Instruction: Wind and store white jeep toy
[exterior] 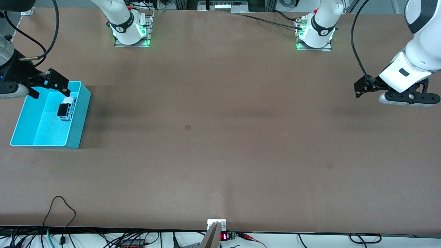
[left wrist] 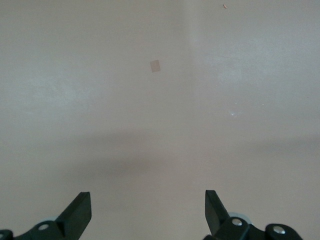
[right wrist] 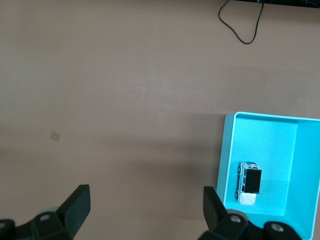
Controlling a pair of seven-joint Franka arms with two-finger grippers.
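Observation:
The white jeep toy [exterior: 66, 109] with its black roof lies inside the turquoise bin [exterior: 80, 119] at the right arm's end of the table. It also shows in the right wrist view [right wrist: 249, 182], resting on the bin's floor close to one wall [right wrist: 227, 150]. My right gripper [exterior: 51, 92] is open and empty, up in the air over the bin's edge that is farther from the front camera; its wrist view shows it [right wrist: 146, 207] with the jaws wide apart. My left gripper [exterior: 358, 90] is open and empty [left wrist: 147, 210] and waits above bare table at the left arm's end.
A small brownish patch [exterior: 187, 127] marks the table near its middle; it also shows in the left wrist view [left wrist: 155, 66] and the right wrist view [right wrist: 55, 135]. A black cable loop [exterior: 62, 213] lies at the table's near edge. The arm bases stand along the edge farthest from the front camera.

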